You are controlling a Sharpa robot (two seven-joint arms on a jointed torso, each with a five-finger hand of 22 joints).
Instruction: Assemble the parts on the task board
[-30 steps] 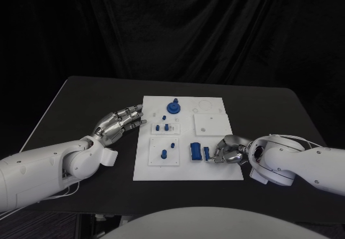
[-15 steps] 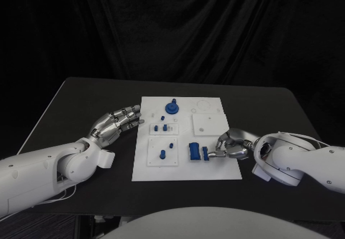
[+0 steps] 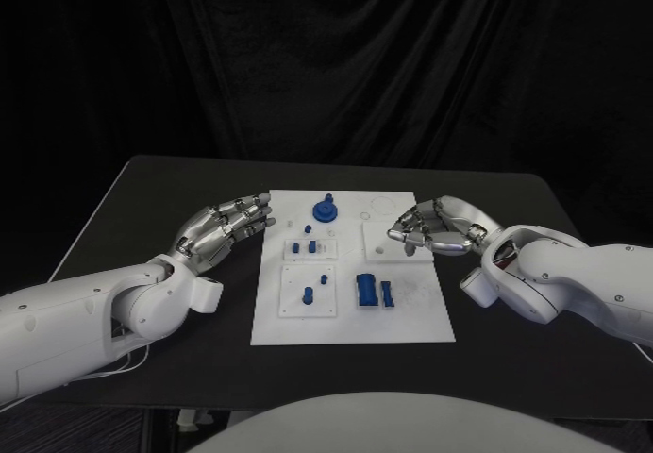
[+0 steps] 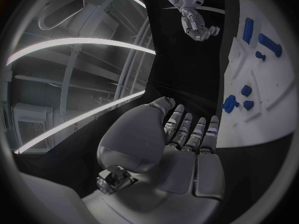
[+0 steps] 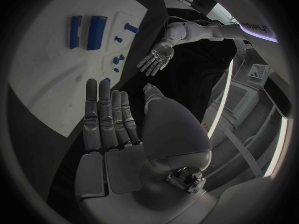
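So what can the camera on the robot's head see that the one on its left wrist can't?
Only the head view takes in the whole task board, including its near edge, and the black table round it. Only the left wrist view looks along the left hand's palm from behind. Both show the right hand, empty with fingers apart, and the blue parts such as the two bars.

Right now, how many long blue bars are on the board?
2: wide bar in the task board's near half, thin bar beside it. The right hand covers no more.
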